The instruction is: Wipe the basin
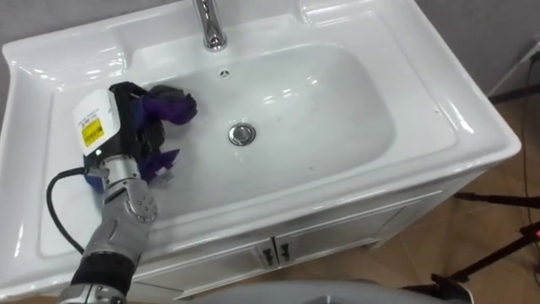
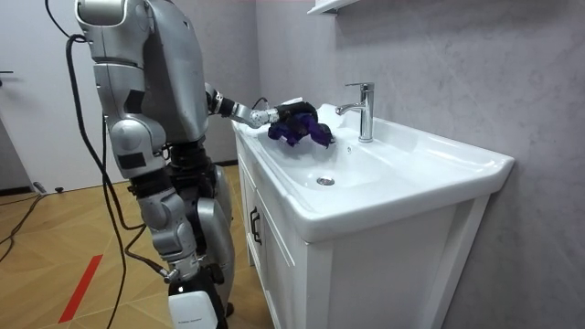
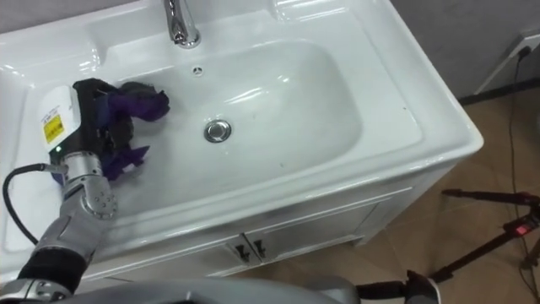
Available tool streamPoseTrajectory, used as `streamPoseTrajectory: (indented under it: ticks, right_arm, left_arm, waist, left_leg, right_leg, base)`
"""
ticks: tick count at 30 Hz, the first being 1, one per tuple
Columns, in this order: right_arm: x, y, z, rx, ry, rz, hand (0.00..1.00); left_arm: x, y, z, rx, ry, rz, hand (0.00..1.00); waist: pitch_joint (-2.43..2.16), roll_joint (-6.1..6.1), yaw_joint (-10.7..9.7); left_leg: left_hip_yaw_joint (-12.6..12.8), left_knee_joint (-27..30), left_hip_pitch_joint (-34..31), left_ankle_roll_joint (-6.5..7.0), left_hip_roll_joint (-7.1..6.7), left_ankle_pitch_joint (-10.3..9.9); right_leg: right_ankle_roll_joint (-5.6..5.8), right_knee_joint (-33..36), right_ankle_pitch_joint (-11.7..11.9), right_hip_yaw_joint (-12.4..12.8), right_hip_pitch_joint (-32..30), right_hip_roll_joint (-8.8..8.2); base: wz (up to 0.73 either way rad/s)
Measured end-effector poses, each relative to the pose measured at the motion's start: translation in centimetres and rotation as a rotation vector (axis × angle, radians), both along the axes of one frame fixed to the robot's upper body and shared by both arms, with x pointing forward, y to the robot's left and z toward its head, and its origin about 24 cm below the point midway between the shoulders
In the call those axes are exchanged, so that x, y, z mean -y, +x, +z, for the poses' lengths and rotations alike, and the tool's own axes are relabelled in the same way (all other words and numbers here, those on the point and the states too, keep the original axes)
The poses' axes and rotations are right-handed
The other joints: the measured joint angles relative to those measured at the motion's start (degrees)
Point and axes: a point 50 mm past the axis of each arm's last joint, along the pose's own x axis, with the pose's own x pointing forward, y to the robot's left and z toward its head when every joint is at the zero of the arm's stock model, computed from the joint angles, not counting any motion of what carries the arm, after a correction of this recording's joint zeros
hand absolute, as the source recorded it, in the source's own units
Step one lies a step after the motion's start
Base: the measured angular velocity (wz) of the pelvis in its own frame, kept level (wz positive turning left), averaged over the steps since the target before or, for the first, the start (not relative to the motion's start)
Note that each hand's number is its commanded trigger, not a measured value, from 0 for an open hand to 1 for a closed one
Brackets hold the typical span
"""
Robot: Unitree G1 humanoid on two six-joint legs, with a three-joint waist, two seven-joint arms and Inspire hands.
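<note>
Left hand (image 1: 125, 110) has its dark fingers curled around a bunched purple cloth (image 1: 174, 106), pressing it against the basin (image 1: 329, 110) at its left inner wall, near the left rim. Drain (image 1: 242, 133) lies just right of the cloth, and the faucet (image 1: 211, 25) rises at the back edge. Seen in the room view, the robot stands upright before the white cabinet (image 2: 366, 274).

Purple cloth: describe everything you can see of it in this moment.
The cloth is deep purple, soft-looking fabric, crumpled into a bunch. It lies on the left slope of the white basin, left of the drain. The left hand sits on it, fingers curled into it. One fold sticks out toward the basin's middle, and a corner pokes out toward the front edge. Whether it is wet cannot be told.
</note>
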Motion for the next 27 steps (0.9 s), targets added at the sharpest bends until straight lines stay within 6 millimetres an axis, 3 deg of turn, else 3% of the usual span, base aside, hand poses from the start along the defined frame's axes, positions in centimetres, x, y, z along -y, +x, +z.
streamPoseTrajectory:
  ticks: [5, 9, 13, 19, 27]
  right_arm:
    - [-0.2, 0.1, 0.0, 0.002, 0.015, 0.004, 0.00]
    - [-0.2, -0.1, -0.1, -0.002, 0.025, 0.005, 0.00]
    - [-0.2, -0.2, -0.1, -0.006, 0.023, 0.003, 0.00]
    - [0.2, -0.8, 0.0, -0.026, 0.013, 0.006, 0.00]
    - [0.9, -1.6, 0.1, -0.060, -0.008, 0.009, 0.00]
  left_arm:
    - [-0.3, 0.3, 0.7, 0.030, -0.003, 0.002, 1.00]
    - [-0.6, 1.2, 3.7, 0.165, -0.003, -0.001, 1.00]
    - [-1.0, 1.6, 5.9, 0.271, 0.024, 0.005, 1.00]
    - [-1.3, 1.6, 6.5, 0.293, 0.030, 0.023, 1.00]
    - [-2.4, 1.5, 7.3, 0.323, 0.047, 0.067, 1.00]
  waist:
    - [0.32, -0.37, -0.07]
    - [0.50, -0.67, 0.46]
    - [0.39, 0.20, 0.47]
    - [0.40, 1.48, 1.07]
    - [0.23, 1.97, 1.64]
  left_leg:
    - [-0.81, 0.56, -0.40, 0.01, -0.22, -0.01]
    - [-1.20, 0.71, -0.58, 0.01, -0.24, -0.01]
    - [-1.22, 0.63, -0.15, 0.01, -0.26, -0.01]
    - [-1.06, 0.56, 0.30, 0.01, -0.27, -0.01]
    - [-1.15, 0.57, -0.14, 0.03, -0.34, -0.02]
  right_leg:
    - [0.09, -0.17, -0.21, -0.50, 0.15, -0.22]
    - [0.11, -0.74, -0.15, -0.65, 0.22, -0.13]
    - [0.10, -0.79, -0.15, -0.63, 0.80, -0.17]
    - [0.10, -0.88, -0.15, -0.58, 1.19, -0.12]
    - [0.13, -0.74, -0.16, -0.18, 0.65, -0.12]
  base:
    - [0.08]
    - [0.05]
    - [-0.01]
    - [0.00]
    - [0.00]
